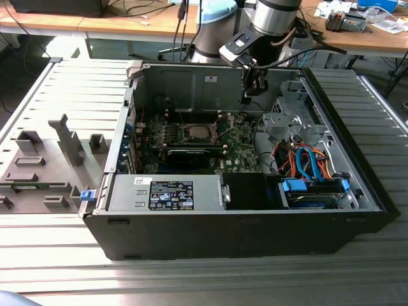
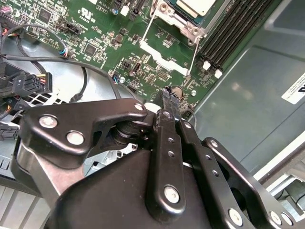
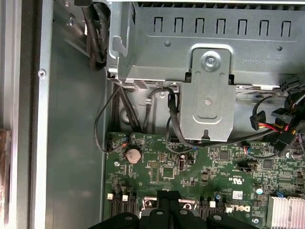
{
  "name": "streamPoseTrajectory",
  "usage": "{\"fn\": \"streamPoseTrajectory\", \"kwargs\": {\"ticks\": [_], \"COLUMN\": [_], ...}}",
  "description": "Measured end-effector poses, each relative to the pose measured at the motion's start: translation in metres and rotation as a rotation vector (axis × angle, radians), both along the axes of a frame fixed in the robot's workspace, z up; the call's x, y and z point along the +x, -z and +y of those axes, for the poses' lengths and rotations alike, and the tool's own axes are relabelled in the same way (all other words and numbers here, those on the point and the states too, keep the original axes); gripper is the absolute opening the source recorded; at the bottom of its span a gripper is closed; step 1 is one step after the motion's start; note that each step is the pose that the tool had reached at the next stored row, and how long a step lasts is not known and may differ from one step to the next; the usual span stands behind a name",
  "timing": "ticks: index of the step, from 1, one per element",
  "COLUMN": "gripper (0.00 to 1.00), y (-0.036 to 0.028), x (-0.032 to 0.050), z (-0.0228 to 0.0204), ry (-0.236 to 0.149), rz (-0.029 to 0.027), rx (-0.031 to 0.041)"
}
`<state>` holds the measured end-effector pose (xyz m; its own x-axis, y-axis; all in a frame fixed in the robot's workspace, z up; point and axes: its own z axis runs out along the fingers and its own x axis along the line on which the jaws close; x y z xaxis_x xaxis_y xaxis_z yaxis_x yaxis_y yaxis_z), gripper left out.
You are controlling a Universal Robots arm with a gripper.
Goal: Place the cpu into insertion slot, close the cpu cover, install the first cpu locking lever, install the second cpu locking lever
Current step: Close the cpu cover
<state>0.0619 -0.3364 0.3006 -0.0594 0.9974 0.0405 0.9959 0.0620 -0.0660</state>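
Overhead, hand (image 1: pixel 247 95) pointing down, fingers (image 2: pixel 167 119) pressed together, above motherboard (image 1: pixel 242 152)

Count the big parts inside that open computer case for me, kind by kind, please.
power supply: 1
graphics card: 1
insertion slot: 1
blue drive carrier: 1
Total: 4

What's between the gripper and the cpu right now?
In the second wrist view, the open cpu cover and green circuit board lie between gripper and cpu.
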Motion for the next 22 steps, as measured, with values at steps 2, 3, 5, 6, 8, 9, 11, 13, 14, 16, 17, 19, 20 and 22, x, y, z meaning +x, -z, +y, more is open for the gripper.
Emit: {"fn": "streamPoseTrajectory", "kwargs": {"ticks": [2,3,5,6,8,9,11,13,14,16,17,19,20,22], "gripper": [0.11,0.11,0.11,0.11,0.11,0.11,0.11,0.11,0.11,0.11,0.11,0.11,0.11,0.11], "y": [0.0011,0.0015,0.0027,0.0031,0.004,0.0049,0.0057,0.0066,0.0069,0.0077,0.0083,0.0091,0.0094,0.0102], "x": [0.0,0.0,0.0,0.0,0.0,0.0,0.0,0.0,0.0,0.0,0.0001,0.0001,0.0001,0.0001], "z": [0.0,0.0,0.0,0.0,0.0,0.0,0.0,0.0,0.0,0.0,0.0,0.0,0.0,0.0], "ry": [0.0,0.0,-0.001,-0.001,-0.001,-0.001,-0.001,-0.002,-0.002,-0.002,-0.002,-0.002,-0.002,-0.002], "rz": [0.0,0.0,0.0,0.0,0.0,0.0,0.0,0.0,0.0,0.0,0.0,0.0,0.0,0.0], "rx": [0.0,0.0,0.0001,0.0001,0.0,0.0001,0.0,0.0,0.0,0.0,0.0001,0.0,0.0,0.0]}}
